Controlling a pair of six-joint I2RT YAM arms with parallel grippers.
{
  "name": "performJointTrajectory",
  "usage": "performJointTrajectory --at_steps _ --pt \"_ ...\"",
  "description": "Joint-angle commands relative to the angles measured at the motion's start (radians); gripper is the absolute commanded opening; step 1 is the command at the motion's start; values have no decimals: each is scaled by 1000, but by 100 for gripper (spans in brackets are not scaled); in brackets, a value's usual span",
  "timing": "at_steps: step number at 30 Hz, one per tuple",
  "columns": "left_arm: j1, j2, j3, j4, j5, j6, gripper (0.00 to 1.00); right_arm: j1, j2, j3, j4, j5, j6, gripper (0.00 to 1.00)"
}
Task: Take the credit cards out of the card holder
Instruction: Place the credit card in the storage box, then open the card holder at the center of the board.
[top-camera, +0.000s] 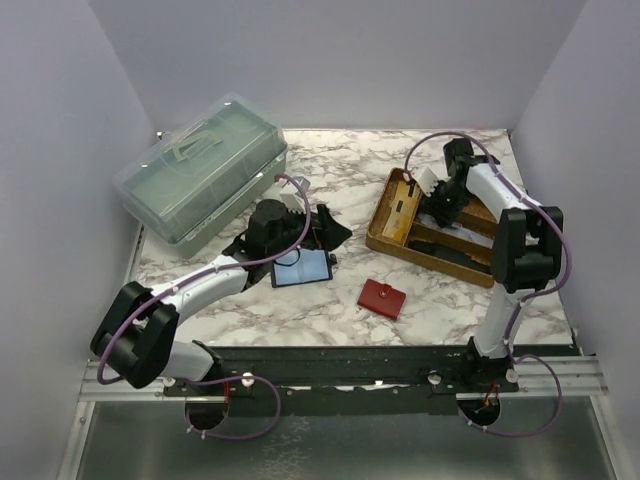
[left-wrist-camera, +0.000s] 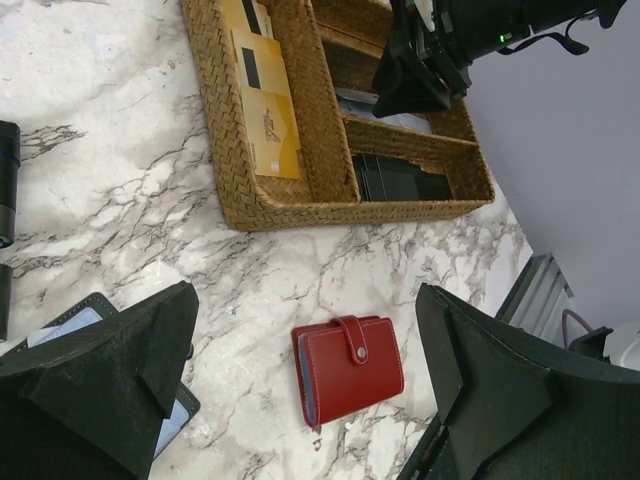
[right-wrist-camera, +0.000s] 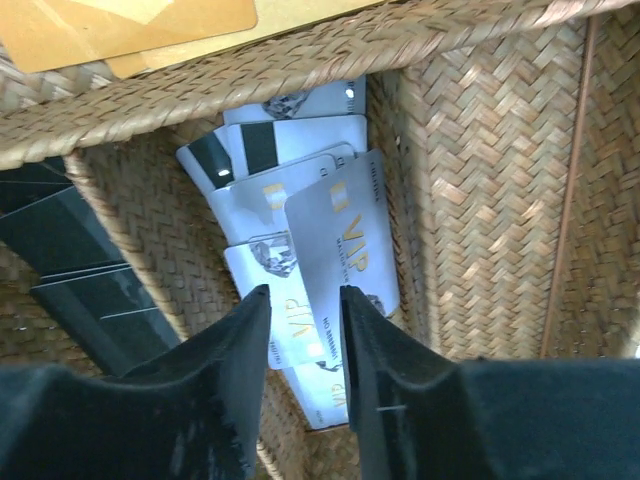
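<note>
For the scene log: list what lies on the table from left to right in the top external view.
In order: clear plastic box → open black card holder showing a light blue card → closed red wallet → wicker tray.

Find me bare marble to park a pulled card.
Free: the marble tabletop between the clear lidded plastic box and woven wicker tray; also the strip right of the red snap wallet. Crowded: around the open black card holder under the left gripper.
</note>
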Motion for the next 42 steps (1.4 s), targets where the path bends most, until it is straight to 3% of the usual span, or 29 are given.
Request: performJointTrajectory --at_steps 1,7,10,14,18,20,22,24,25,30,38,42 --pt "-11 -63 -34 8 -42 -22 99 -4 -54 37 -89 -74 77 40" --pt "-18 -104 -55 8 -24 -96 99 -4 -83 126 -180 -180 164 43" --pt "-14 -79 -71 2 -36 -236 99 -4 -117 146 -232 -312 191 49" --pt "-14 -9 -66 -3 55 -342 99 -4 -186 70 -284 -630 198 55" --pt "-28 20 -47 -17 102 -378 96 -2 -299 -162 -215 -1034 154 58" --pt "-45 18 -43 -26 94 -384 95 1 -383 -296 -163 -1145 42 64" --pt "-70 13 -39 -54 66 -371 95 3 -445 -421 -221 -1222 -294 76" --pt "-97 15 -24 -127 29 -330 95 3 -484 -510 -332 -1234 -686 91" --pt "-113 18 -11 -186 1 -304 95 4 -494 -539 -351 -1229 -802 95" --pt "-145 50 43 -378 -96 -221 94 16 -464 -561 -385 -1118 -1015 94" --pt "-211 135 65 -380 -134 -226 85 94 -513 -655 -113 -939 -892 93" --pt "-238 178 84 -377 -148 -232 82 158 -486 -652 -78 -866 -861 88"
